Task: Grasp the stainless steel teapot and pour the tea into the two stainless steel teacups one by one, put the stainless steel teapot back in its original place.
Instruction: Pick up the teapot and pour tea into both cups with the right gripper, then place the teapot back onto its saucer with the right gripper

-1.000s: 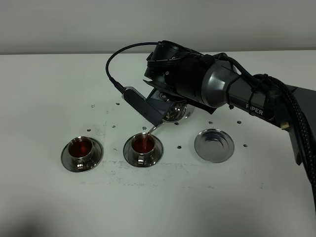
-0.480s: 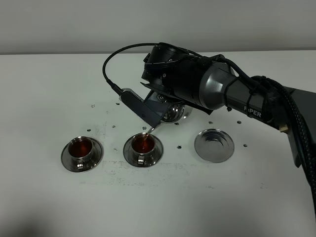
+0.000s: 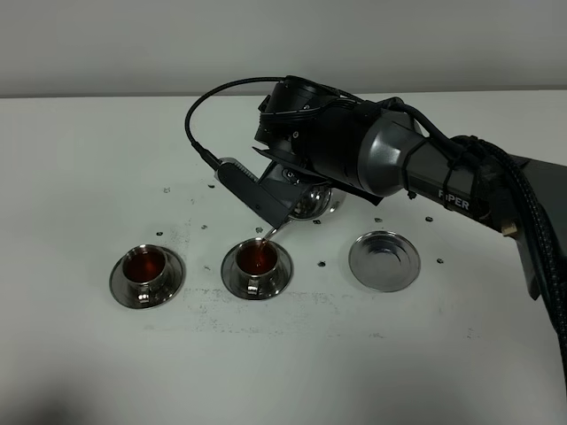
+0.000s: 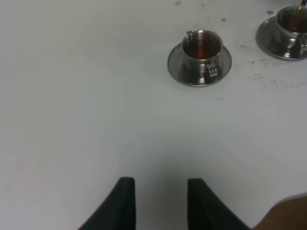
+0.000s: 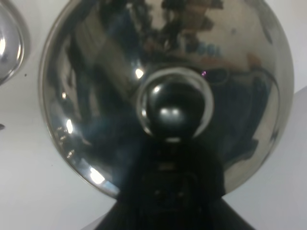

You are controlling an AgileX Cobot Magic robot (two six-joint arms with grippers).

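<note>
My right gripper (image 3: 270, 199) is shut on the stainless steel teapot (image 3: 310, 202) and holds it tilted above the table. Its thin spout (image 3: 273, 230) points down over the middle teacup (image 3: 257, 258), which holds red tea. The left teacup (image 3: 144, 266) also holds red tea. Each cup sits on its own saucer. The empty round saucer (image 3: 383, 259) lies to the right. In the right wrist view the teapot (image 5: 96, 96) fills the picture, its shiny body and a dark knob (image 5: 172, 108) showing. My left gripper (image 4: 160, 203) is open and empty, well short of the left teacup (image 4: 201, 48).
The white table (image 3: 354, 354) carries small dark specks around the cups. The right arm's black cable (image 3: 199, 124) loops above the teapot. In the left wrist view the middle teacup (image 4: 288, 26) sits at the frame's edge.
The right arm and teapot shifted slightly to the left early on, then held still. The spout stays over the middle cup. The left gripper view has no earlier frame.
</note>
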